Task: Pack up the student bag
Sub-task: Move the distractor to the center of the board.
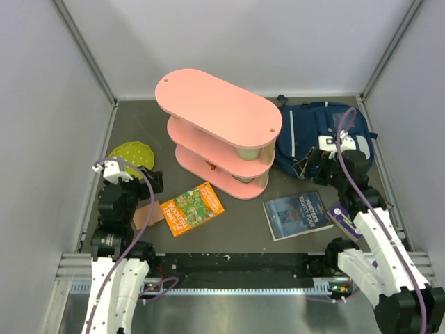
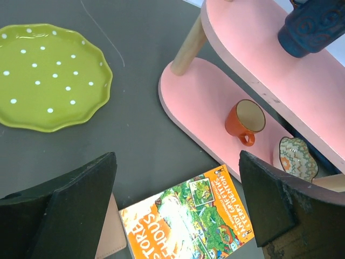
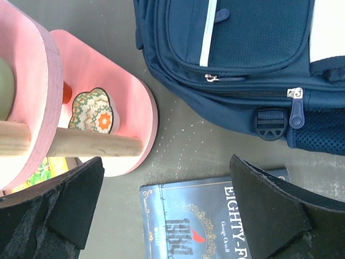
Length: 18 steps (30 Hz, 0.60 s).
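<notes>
The navy student bag (image 1: 316, 136) lies at the back right of the table, zipped pockets facing up; it also fills the top of the right wrist view (image 3: 237, 59). My right gripper (image 1: 313, 165) is open and empty, hovering between the bag and a dark blue book (image 3: 199, 221), whose cover reads "EIGHTY-F". My left gripper (image 1: 151, 184) is open and empty above an orange picture book (image 2: 188, 221), also seen in the top view (image 1: 192, 207). The blue book lies front right in the top view (image 1: 297, 216).
A tall pink three-tier shelf (image 1: 219, 132) stands mid-table, holding an orange cup (image 2: 245, 121), a patterned dish (image 2: 295, 157) and a dark blue vessel (image 2: 312, 24). A green dotted plate (image 1: 132, 156) lies at the left. A tan wallet-like item (image 1: 146, 216) and a purple item (image 1: 345, 216) lie near the front.
</notes>
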Tool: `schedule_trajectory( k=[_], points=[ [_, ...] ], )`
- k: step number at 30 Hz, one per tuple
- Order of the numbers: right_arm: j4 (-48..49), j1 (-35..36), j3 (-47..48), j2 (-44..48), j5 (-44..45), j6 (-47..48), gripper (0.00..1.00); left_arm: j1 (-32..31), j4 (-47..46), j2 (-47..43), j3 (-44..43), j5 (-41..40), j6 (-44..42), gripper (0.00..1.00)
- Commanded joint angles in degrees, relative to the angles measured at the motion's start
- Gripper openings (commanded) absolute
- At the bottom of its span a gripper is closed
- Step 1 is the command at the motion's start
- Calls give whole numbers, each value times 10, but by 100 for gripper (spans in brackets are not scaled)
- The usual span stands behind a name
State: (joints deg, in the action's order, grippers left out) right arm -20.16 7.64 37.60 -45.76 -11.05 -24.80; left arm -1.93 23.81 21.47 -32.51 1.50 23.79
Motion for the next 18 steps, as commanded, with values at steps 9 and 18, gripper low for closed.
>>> schedule_trajectory(
  k=[9, 18],
  points=[
    [-36, 4, -14, 36, -111, -24, 99, -1, 54, -34, -13, -18, 2, 99],
    [-41, 58, -61, 27, -126, -16, 99, -4, 50, 11, -11, 18, 6, 99]
  ],
)
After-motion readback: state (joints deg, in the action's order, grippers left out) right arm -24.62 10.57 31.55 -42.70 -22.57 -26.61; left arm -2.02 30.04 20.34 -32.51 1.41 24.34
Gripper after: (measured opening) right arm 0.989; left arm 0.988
